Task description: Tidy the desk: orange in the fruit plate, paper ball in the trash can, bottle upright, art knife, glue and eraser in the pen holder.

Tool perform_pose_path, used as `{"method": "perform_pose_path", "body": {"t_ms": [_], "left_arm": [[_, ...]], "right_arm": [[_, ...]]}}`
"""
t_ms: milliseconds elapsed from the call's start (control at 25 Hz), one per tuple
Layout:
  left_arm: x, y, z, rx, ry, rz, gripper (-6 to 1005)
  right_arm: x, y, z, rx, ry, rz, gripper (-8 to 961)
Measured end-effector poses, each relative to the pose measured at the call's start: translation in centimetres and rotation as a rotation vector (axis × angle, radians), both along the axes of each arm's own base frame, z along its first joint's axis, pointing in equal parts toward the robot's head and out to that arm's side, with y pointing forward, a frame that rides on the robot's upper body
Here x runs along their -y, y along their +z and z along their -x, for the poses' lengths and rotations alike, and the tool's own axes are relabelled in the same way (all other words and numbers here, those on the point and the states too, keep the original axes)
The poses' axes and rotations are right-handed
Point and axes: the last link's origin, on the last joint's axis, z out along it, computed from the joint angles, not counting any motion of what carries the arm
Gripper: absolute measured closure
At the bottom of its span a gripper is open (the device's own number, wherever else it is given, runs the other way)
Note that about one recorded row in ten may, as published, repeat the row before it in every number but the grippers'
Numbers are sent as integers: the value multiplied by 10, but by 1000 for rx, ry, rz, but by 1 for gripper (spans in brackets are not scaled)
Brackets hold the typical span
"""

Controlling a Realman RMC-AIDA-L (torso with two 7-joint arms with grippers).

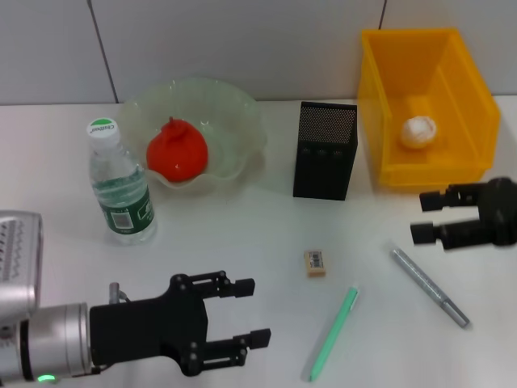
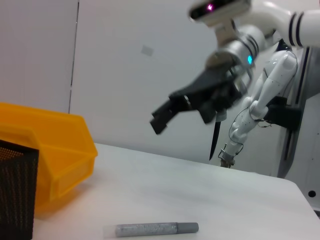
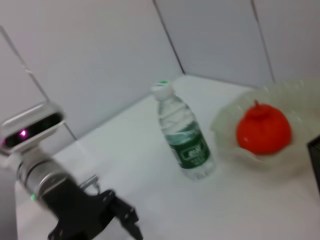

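The red-orange orange (image 1: 178, 152) (image 3: 263, 130) lies in the pale-green fruit plate (image 1: 242, 113) (image 3: 222, 125). Left of it the bottle (image 1: 121, 190) (image 3: 183, 135) stands upright. The white paper ball (image 1: 419, 131) rests inside the yellow trash can (image 1: 428, 61) (image 2: 60, 150). The black mesh pen holder (image 1: 325, 151) (image 2: 17, 190) stands between plate and can. The tan eraser (image 1: 315, 263) lies on the table in front of the holder. A slim green stick (image 1: 333, 333) and a grey stick (image 1: 430, 287) (image 2: 156, 229) lie nearby; I cannot tell which is the art knife or the glue. My left gripper (image 1: 254, 311) hovers open at the near left. My right gripper (image 1: 420, 217) (image 2: 167, 111) is open beside the can.
The white table (image 1: 242, 234) ends at a grey panelled wall behind the plate, holder and can. My left arm's silver wrist (image 1: 32, 339) fills the near left corner.
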Motion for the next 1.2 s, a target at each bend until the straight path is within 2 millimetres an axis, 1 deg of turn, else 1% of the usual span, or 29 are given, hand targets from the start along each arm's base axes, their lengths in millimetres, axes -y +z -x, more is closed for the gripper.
{"method": "perform_pose_path", "body": {"t_ms": [80, 120, 160, 280, 320, 360, 600, 720, 880, 960, 1000, 1040, 1080, 1120, 1160, 1200], "left_arm": [[2, -4, 1, -2, -8, -12, 327], [2, -4, 1, -4, -10, -17, 327], [2, -5, 1, -4, -10, -20, 327], [3, -6, 2, -3, -8, -22, 327], [3, -6, 1, -2, -7, -22, 327], [2, -6, 1, -1, -7, -23, 327], [0, -5, 1, -2, -12, -30, 327], [-1, -4, 0, -3, -14, -34, 328], [-1, -3, 1, -4, -14, -37, 328], [-2, -3, 0, -4, -15, -38, 328], [-2, -3, 0, -4, -15, -38, 328], [-2, -3, 1, -6, -11, -42, 328], [-3, -3, 1, -8, -7, -42, 328], [-3, -3, 2, -10, -4, -42, 328], [-3, -3, 2, -10, -4, -42, 328], [-3, -3, 2, -11, 0, -41, 328]], "right_arm": [[-8, 7, 12, 38, -52, 25, 128], [-16, 13, 24, 84, -92, 47, 128], [-16, 13, 24, 84, -92, 47, 128], [-25, 16, 37, 147, -147, 79, 127], [-31, 17, 44, 190, -176, 96, 127], [-31, 17, 44, 190, -176, 96, 127], [-41, 14, 63, 270, -186, 147, 127], [-42, 7, 73, 312, -159, 179, 127], [-43, 1, 78, 343, -132, 201, 128], [-42, -7, 84, 373, -80, 231, 128], [-42, -7, 84, 373, -80, 231, 128], [-39, -18, 89, 399, -9, 274, 128], [-39, -18, 89, 399, -9, 274, 128], [-37, -30, 94, 423, 71, 315, 128], [-37, -30, 94, 423, 71, 315, 128], [-36, -36, 97, 435, 125, 333, 128]]}}
